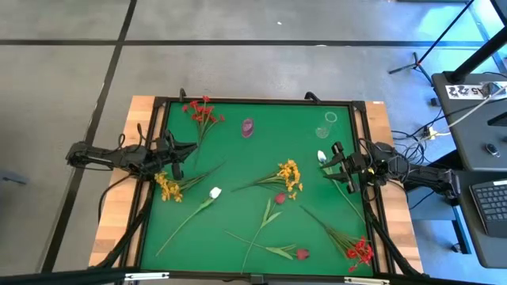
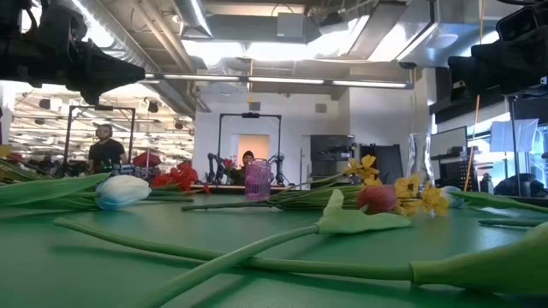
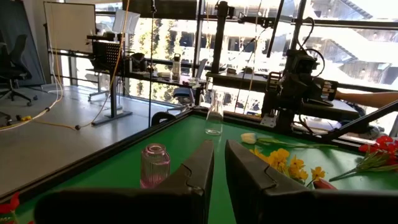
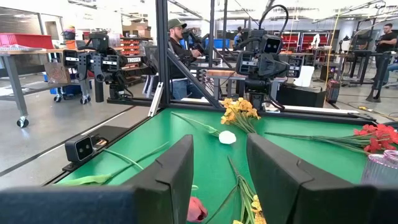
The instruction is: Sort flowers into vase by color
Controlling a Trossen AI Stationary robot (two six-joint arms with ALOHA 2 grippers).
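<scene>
Open green mat point(image 1: 245, 170) lies mid-table between the pink vase point(image 1: 248, 127) and the yellow-orange cluster point(image 1: 289, 177) — a clear lane. Toward the near edge, crossing stems of the dark red buds point(image 1: 280, 199) clutter passage — the red cluster point(image 1: 359, 251) fills one near corner.

One camera looks straight down on the green-topped desk point(image 1: 261, 158); one sits at desk-top level; both wrist cameras face across it, sharing the ribbed pink glass vase point(image 3: 155, 165).
</scene>
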